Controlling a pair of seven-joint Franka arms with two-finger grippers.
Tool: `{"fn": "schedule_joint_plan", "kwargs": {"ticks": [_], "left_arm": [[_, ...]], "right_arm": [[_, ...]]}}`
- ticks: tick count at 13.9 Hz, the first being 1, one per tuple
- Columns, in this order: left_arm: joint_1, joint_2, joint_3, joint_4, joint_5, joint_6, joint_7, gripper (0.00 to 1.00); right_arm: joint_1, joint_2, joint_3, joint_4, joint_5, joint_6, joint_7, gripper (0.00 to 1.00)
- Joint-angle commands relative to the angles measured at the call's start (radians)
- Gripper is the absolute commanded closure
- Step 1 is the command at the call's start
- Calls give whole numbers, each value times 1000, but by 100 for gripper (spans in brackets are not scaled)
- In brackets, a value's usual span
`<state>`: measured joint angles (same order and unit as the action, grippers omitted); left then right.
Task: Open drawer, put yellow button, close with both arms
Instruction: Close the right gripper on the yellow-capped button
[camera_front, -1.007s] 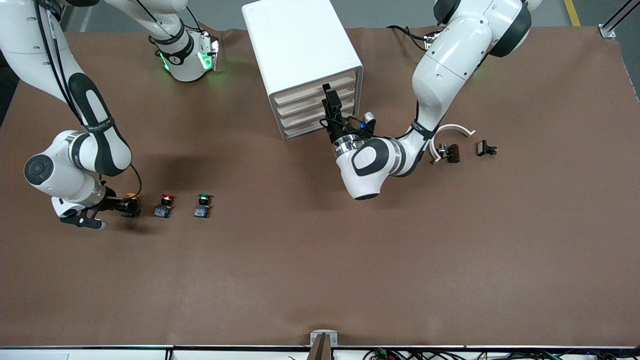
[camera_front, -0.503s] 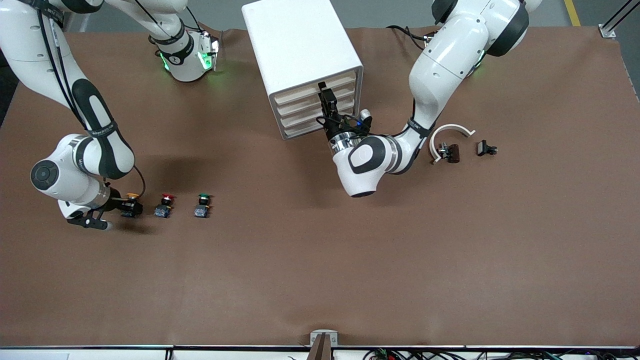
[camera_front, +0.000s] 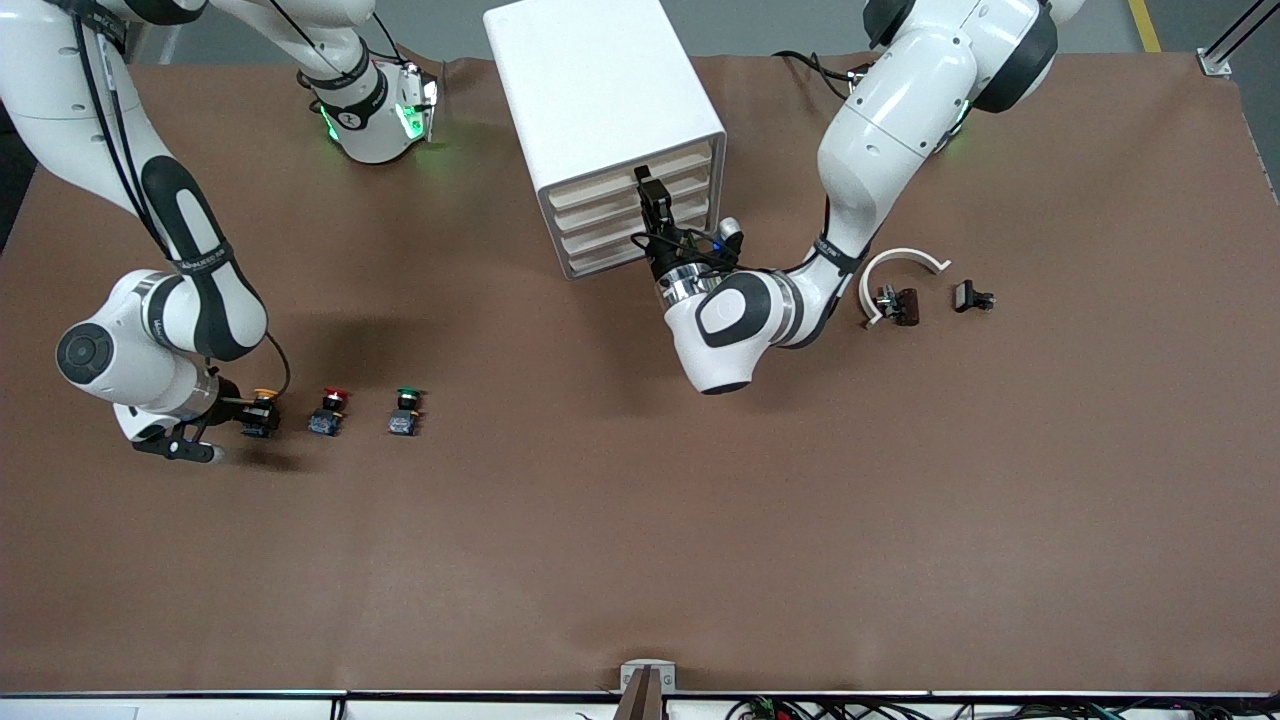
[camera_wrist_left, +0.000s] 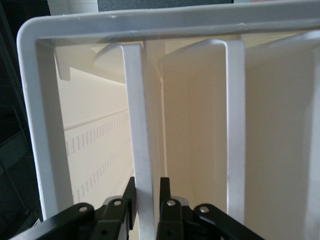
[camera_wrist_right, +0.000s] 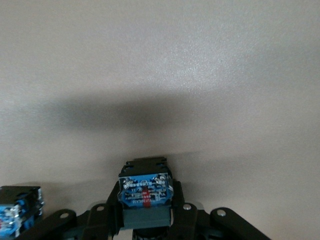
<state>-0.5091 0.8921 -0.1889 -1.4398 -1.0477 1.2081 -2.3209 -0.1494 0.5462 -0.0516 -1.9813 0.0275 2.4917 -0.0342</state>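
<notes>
We've got the right gripper (camera_front: 255, 415) clamped on the yellow button (camera_front: 262, 408) (lower left, tabletop) — tiny, light, rigid; hold its block base. Left gripper (camera_wrist_left: 148, 192) pinches the drawer (camera_front: 640, 170) lip, upper centre — slides easily, we judge.

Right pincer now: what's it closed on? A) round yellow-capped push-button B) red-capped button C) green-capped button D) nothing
A: the right pincer is shut on the round yellow-capped push-button with the grey-blue block base; the right wrist view shows that block squeezed between the fingers.
</notes>
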Motion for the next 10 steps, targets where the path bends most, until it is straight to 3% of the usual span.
{"fn": "schedule_joint_plan", "kwargs": {"ticks": [1, 10], "left_arm": [[10, -4, 20, 6, -8, 2, -14, 86], [18, -4, 175, 64, -14, 17, 1, 87]], "right_arm": [[-7, -48, 9, 56, 9, -158, -9, 100], [23, -198, 10, 91, 64, -430, 106, 100]]}}
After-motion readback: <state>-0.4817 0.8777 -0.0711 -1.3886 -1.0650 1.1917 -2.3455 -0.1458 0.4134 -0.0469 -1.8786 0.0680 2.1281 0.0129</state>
